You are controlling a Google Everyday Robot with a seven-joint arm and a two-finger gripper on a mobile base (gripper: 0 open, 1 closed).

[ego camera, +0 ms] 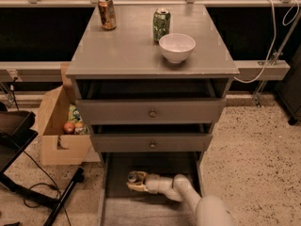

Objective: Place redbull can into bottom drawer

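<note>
The bottom drawer (113, 206) of the grey cabinet is pulled out, a wide grey tray with side rails. My gripper (135, 181) reaches into it from the lower right on a pale arm. It is opening around the redbull can (133, 176), whose shiny metal top shows at the gripper's tip, low over the drawer floor toward the back left.
On the cabinet top stand a copper-orange can (106, 13), a green can (161, 25) and a white bowl (177, 47). Two knobbed upper drawers (151, 112) sit slightly open. A cardboard box (56, 126) with items stands left; a black stand (19, 145) is at far left.
</note>
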